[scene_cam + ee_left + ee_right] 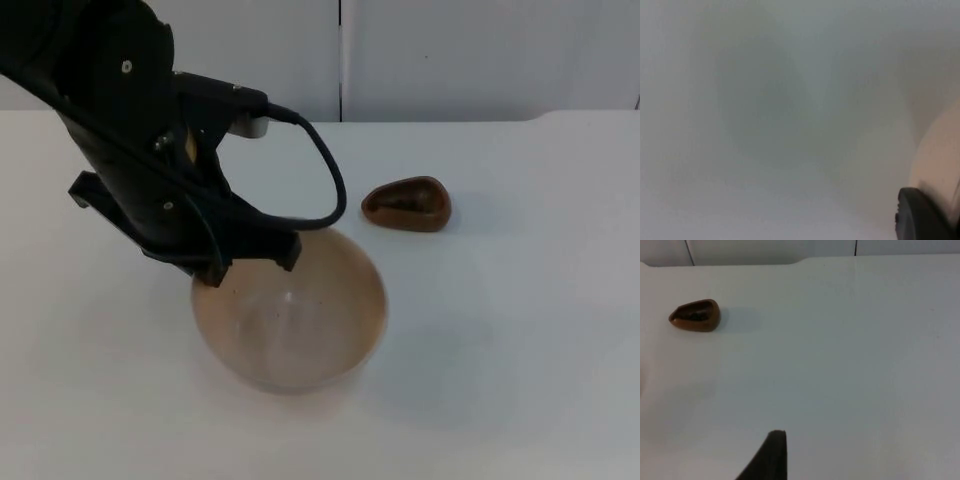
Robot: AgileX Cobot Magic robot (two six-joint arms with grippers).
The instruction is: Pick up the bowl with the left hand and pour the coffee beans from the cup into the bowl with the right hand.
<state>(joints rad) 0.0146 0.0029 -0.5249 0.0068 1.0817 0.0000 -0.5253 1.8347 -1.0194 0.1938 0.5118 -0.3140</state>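
Clearly we are in the first step: our left gripper [245, 262] sits at the near-wall rim of the bowl [290, 320], its fingers closed on that rim, and the bowl appears lifted and tilted, with a soft shadow on the table [520, 380] beside it. We judge the pick-up to be under way rather than finished. In the left wrist view a pale curve of the bowl [940, 155] shows next to the black fingertip [920, 215].

The cup [407, 203] — a small brown wooden one with dark coffee beans [694, 316] inside — stands on the table just beyond the bowl, toward the partition wall [450, 50], apart from it and untouched. In the right wrist view it lies well away from the right gripper [771, 457], which waits; whether its fingers are wide or narrow we cannot tell.

Next, in our judgement, we need the bowl held level and steady, then the right arm must reach to the cup, grasp it without tipping the beans out, and carry it over the bowl's mouth — the pouring has not begun.

No brand, label or writing can be read on the bowl or the cup.
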